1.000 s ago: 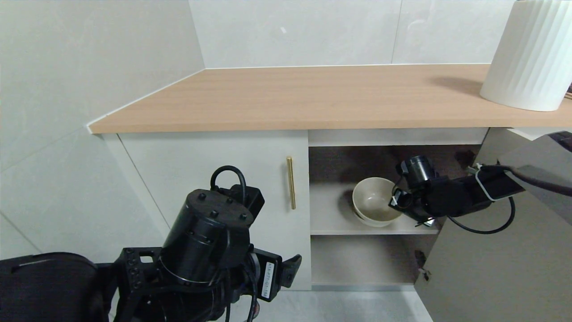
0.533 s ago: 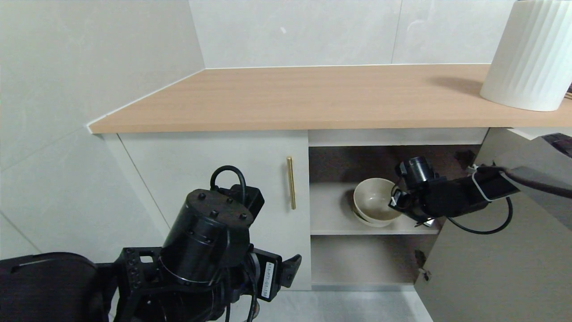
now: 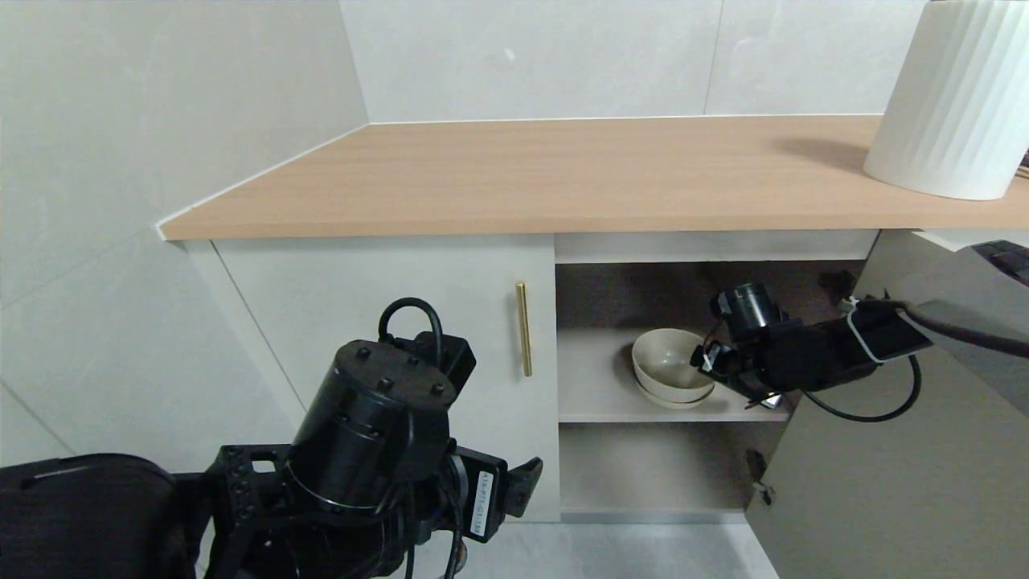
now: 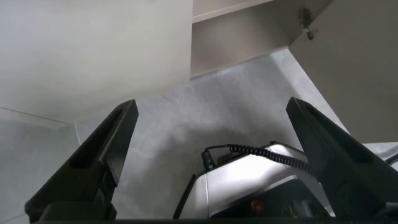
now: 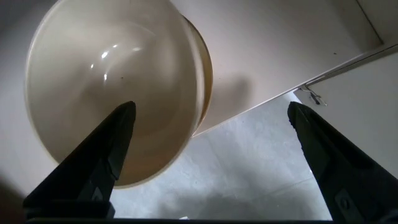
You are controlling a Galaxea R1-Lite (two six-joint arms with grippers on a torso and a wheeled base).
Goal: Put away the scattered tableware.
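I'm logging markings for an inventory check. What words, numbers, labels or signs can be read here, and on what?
One white label on the left arm: dark print, too small to read.
No text on the bowls, the cupboard door, the counter or the ribbed vessel.

At the lower left of the head view, the left arm [image 3: 370, 434] is showing a matte black cylindrical housing with a ring of small screws [image 3: 394, 384] on its cap, a looping black cable [image 3: 410, 305] and a white label [image 3: 482, 503]. At the right, the right arm [image 3: 812, 354] is carrying a round black barrel [image 3: 752, 301], a white band [image 3: 872, 334] and a sagging cable. The left gripper [image 4: 212, 106] and right gripper [image 5: 211, 109] are each presenting two broad, tapering black fingers.
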